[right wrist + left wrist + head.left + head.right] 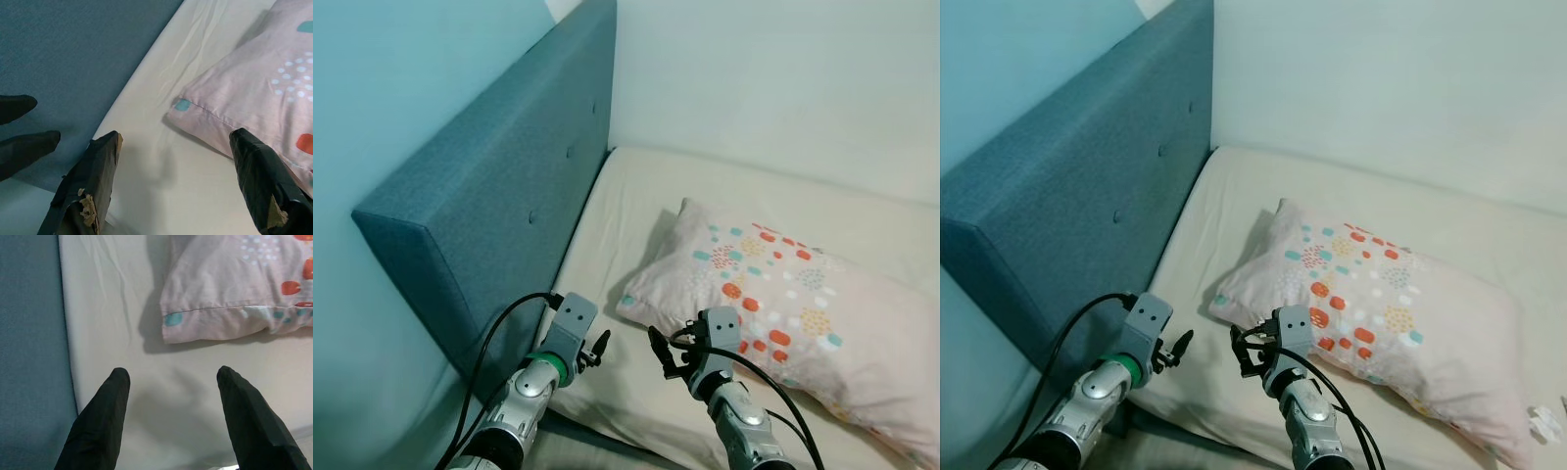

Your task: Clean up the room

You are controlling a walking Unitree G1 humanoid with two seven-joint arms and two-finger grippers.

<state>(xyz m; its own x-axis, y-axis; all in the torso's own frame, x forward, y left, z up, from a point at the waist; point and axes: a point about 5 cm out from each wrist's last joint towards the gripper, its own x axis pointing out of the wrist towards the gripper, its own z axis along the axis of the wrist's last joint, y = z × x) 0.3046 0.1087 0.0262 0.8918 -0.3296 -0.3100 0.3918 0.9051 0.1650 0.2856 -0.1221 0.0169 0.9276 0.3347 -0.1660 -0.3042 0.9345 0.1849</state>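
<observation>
The pillow (773, 294) is lying askew on the bed (636, 196), near the headboard (499, 206). I am judging it light and soft; its near corner is the best hold. My left gripper (171, 382) and right gripper (176, 147) are both hovering wide open, holding nothing.

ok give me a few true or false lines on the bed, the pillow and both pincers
1. The pillow lies on the mattress. True.
2. The left pincer is shut on the pillow. False: it is open, above bare sheet.
3. The headboard is blue. True.
4. The right pincer holds a pillow corner. False: its fingers are spread and hold nothing.
5. The pillow is plain white. False: it has orange and teal spots.
</observation>
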